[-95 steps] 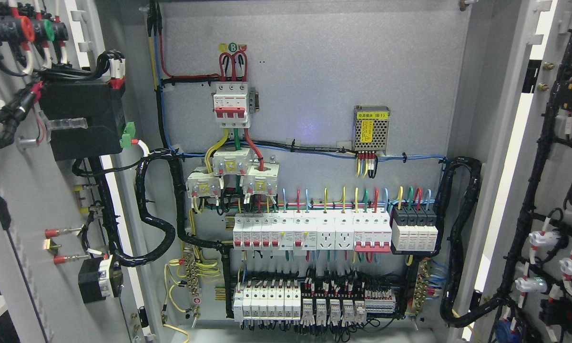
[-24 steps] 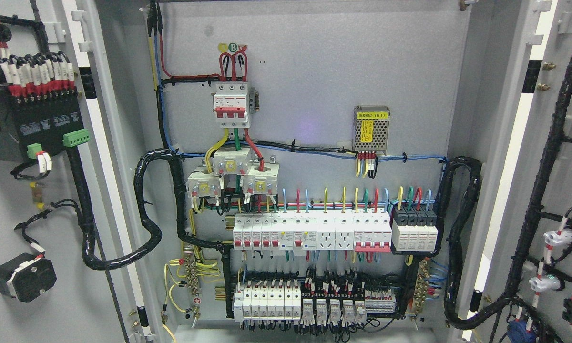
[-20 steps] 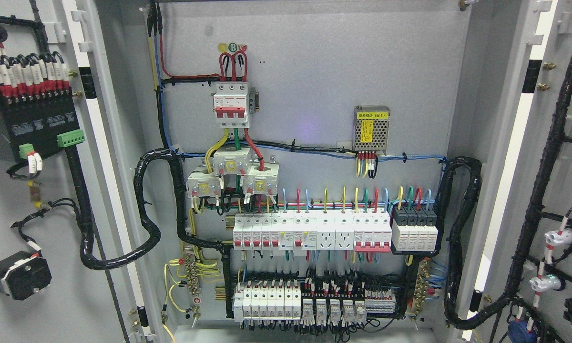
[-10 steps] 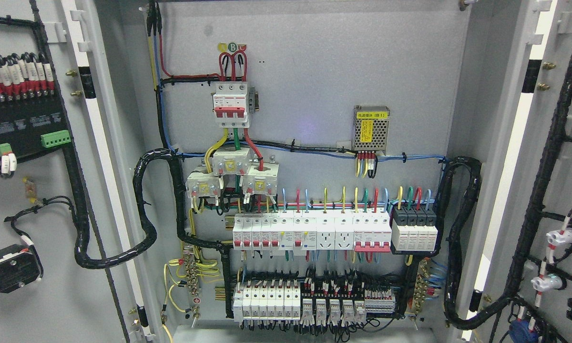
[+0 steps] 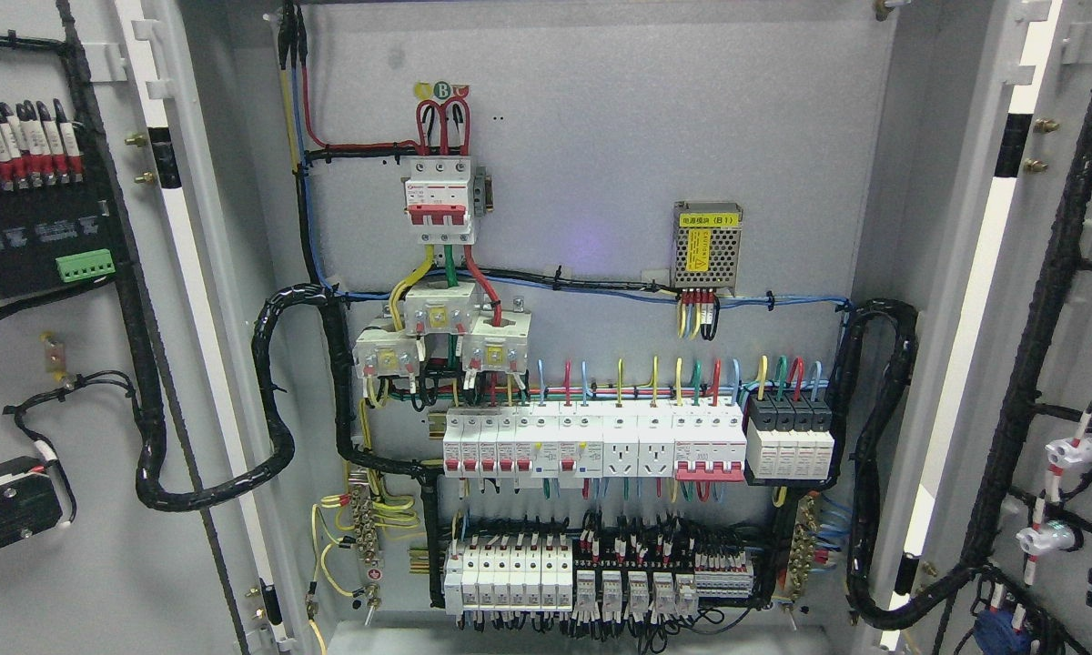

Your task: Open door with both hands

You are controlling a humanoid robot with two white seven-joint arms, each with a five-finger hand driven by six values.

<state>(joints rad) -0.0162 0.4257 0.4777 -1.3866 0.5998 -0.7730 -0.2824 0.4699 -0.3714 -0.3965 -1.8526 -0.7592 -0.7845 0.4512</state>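
A grey electrical cabinet fills the head view with both doors swung wide. The left door [image 5: 100,564] shows its inner face at the picture's left, carrying a black terminal module [image 5: 27,246] and a black wire loom [image 5: 146,400]. The right door [image 5: 1083,318] shows its inner face at the far right, with black cable bundles [image 5: 1046,300] and small white fittings. Between them the back panel [image 5: 601,136] carries rows of white breakers [image 5: 591,441]. Neither of my hands nor either arm appears anywhere in the picture.
On the back panel sit a red-and-white main breaker [image 5: 439,202], a perforated power supply with a yellow label [image 5: 708,244] and lower rows of relays [image 5: 591,578]. Thick black looms [image 5: 874,473] run from the panel to each door.
The left door has swung further outward, its black module and loom sliding toward the picture's left edge. The right door has also opened a little more. The panel stays put.
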